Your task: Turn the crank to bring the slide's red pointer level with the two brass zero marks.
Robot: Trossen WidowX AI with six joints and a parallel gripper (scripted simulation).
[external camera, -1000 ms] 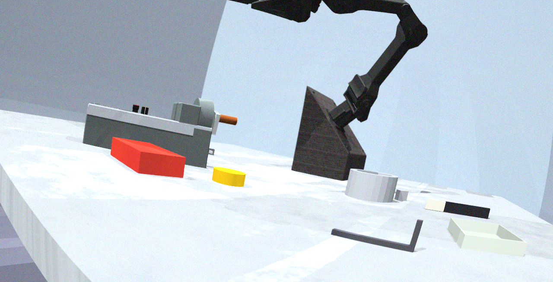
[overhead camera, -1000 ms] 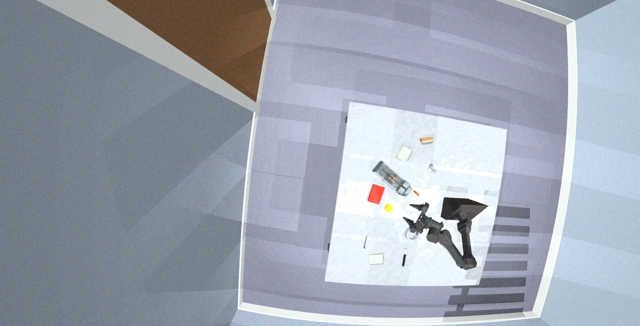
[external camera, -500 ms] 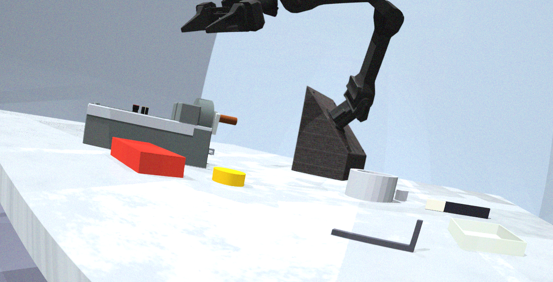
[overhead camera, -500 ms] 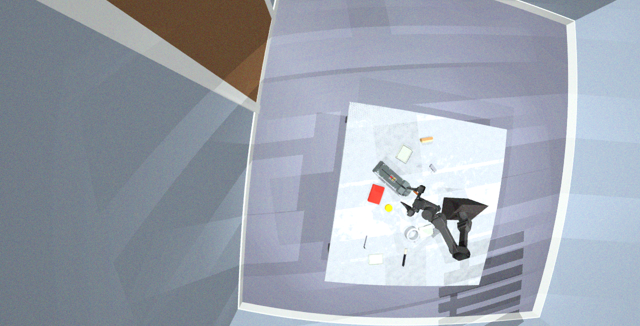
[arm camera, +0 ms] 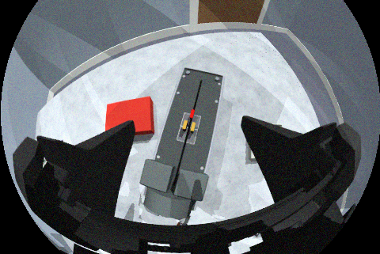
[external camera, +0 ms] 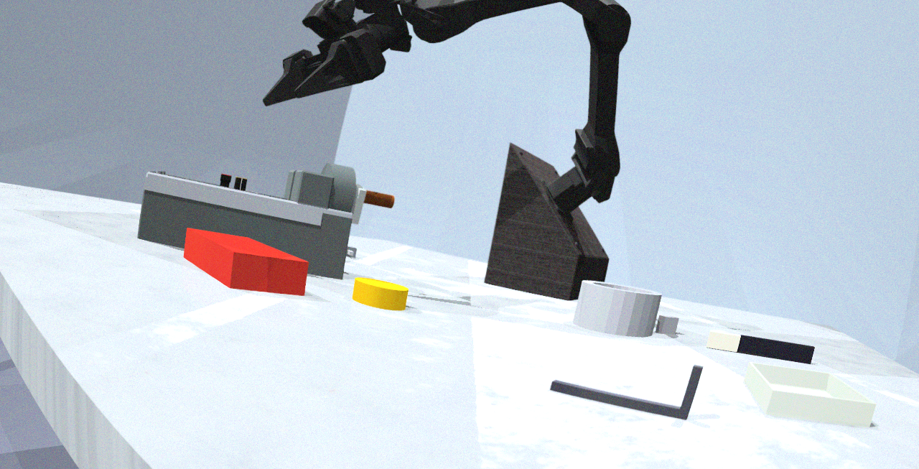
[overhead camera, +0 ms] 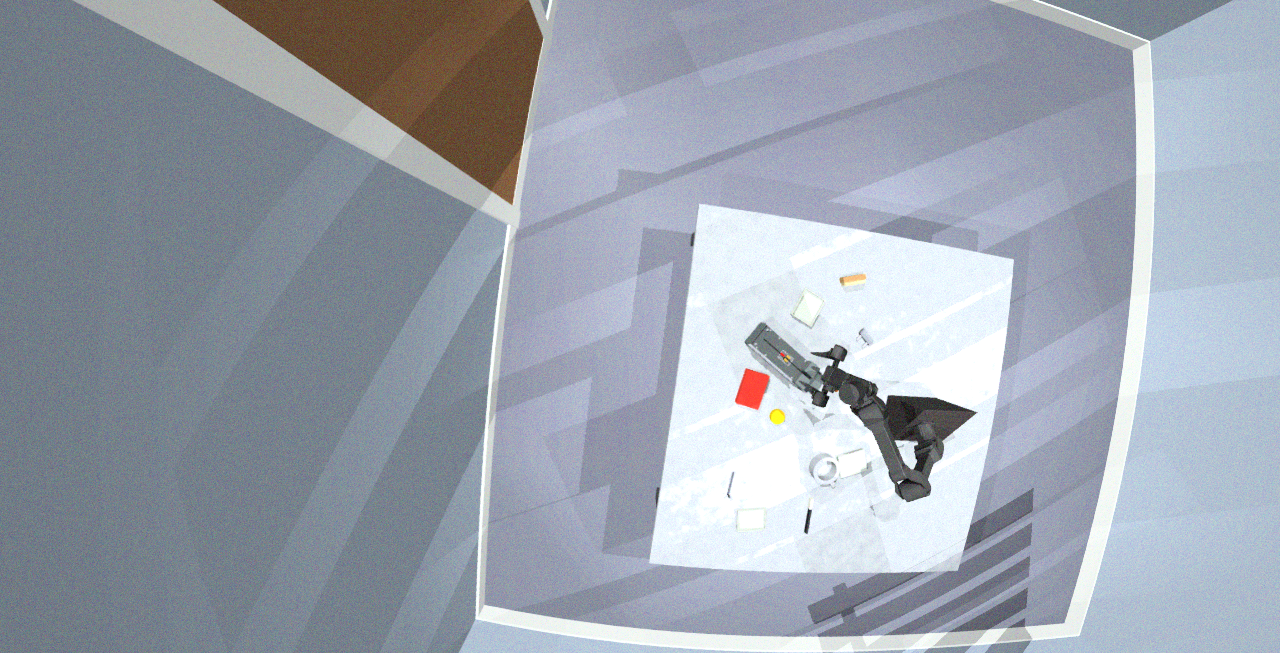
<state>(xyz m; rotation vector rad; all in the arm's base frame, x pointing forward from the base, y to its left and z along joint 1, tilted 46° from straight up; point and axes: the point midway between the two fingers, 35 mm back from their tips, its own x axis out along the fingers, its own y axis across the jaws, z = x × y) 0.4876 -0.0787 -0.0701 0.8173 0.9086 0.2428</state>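
The machine [overhead camera: 776,352] [external camera: 244,222] [arm camera: 196,133] is a long grey box with a slide slot along its top. In the wrist view the slide's red pointer [arm camera: 193,111] sits a little beyond the two brass marks [arm camera: 189,126], on the side away from the crank. The crank disc [external camera: 340,184] is at the box's near end, with an orange handle [external camera: 379,199] sticking out sideways. My gripper [overhead camera: 817,376] [external camera: 277,80] [arm camera: 188,123] is open and empty. It hangs high above the crank end, pointing down along the machine.
A red block [overhead camera: 751,387] [external camera: 244,260] [arm camera: 131,117] lies beside the machine, with a yellow disc [overhead camera: 776,416] [external camera: 380,292] near it. The dark wedge arm base [external camera: 533,235], a grey ring [external camera: 617,307], an L-shaped bar [external camera: 630,398], a black-and-white bar [external camera: 761,345] and a cream tray [external camera: 809,395] stand to the right.
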